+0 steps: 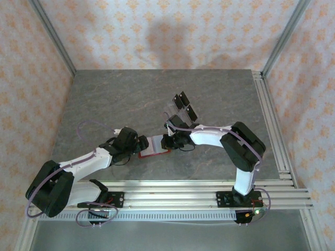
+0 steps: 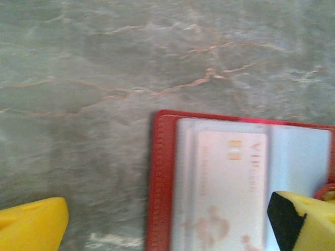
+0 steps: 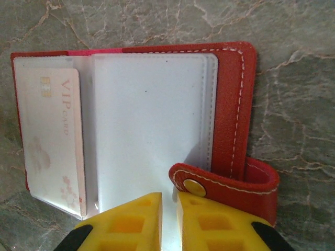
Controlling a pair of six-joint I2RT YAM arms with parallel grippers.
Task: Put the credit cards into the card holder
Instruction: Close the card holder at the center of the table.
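The card holder point(image 1: 155, 147), a red wallet, lies open on the table between my two grippers. One credit card point(image 3: 52, 136) marked VIP sits in its left clear pocket point(image 2: 230, 183). The middle pocket is empty. My right gripper point(image 3: 168, 209) hovers at that pocket's near edge, next to the snap tab point(image 3: 225, 183). Its jaws stand a narrow slit apart with nothing gripped. My left gripper point(image 2: 165, 225) is wide open and straddles the wallet's red left edge point(image 2: 159, 188). In the top view the left gripper point(image 1: 140, 144) and right gripper point(image 1: 168, 141) flank the wallet.
A clear plastic tray with black tabs point(image 1: 182, 107) stands just behind the right gripper. Grey marbled tabletop point(image 1: 104, 99) stretches left and to the back. Patterned walls enclose the table, and aluminium rails point(image 1: 172, 191) run along the near edge.
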